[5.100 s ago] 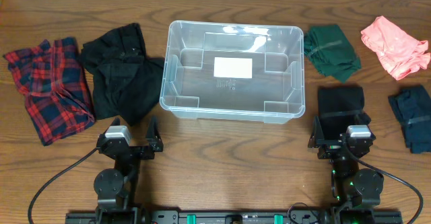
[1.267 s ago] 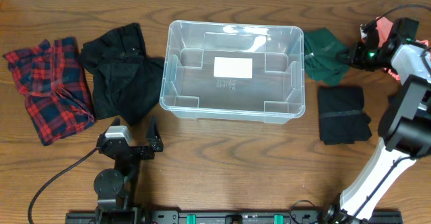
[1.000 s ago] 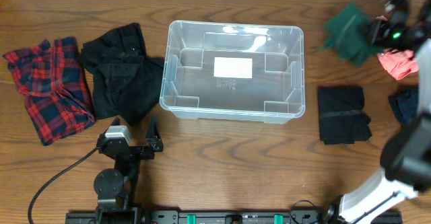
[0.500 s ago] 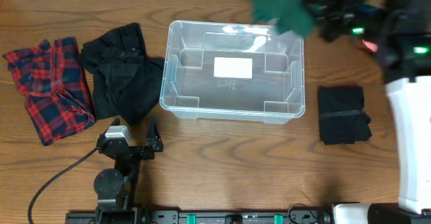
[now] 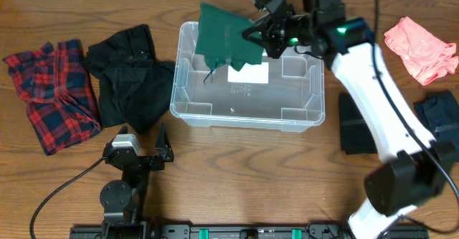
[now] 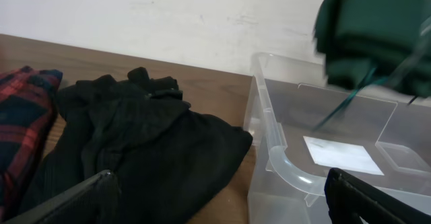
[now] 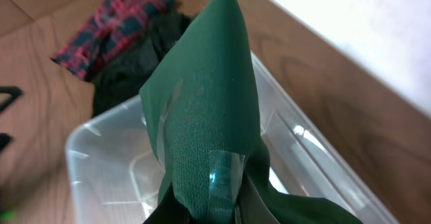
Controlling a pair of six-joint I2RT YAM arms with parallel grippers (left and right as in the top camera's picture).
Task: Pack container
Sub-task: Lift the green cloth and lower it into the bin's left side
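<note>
The clear container (image 5: 244, 118) stands mid-table with a white label (image 5: 252, 74) on its base. A dark green garment (image 5: 226, 41) hangs over the container's back left part, and my right gripper (image 5: 259, 32) is shut on its right end. In the right wrist view the green cloth (image 7: 209, 116) drapes from the gripper (image 7: 225, 207) above the bin wall (image 7: 101, 163). My left gripper (image 5: 140, 140) rests open near the front left, holding nothing. Its fingers (image 6: 67, 200) frame the bin's corner (image 6: 276, 150), and the green garment (image 6: 370, 35) hangs at the upper right of its view.
Left of the bin lie a black garment (image 5: 129, 74) and a red plaid one (image 5: 54, 92). On the right are a pink garment (image 5: 419, 49), a navy one (image 5: 439, 117) and a folded black one (image 5: 355, 124), partly behind the right arm.
My right gripper has lifted the green garment from the table right of the bin and swung it left, to above the bin's back left. The left arm has stayed still.
</note>
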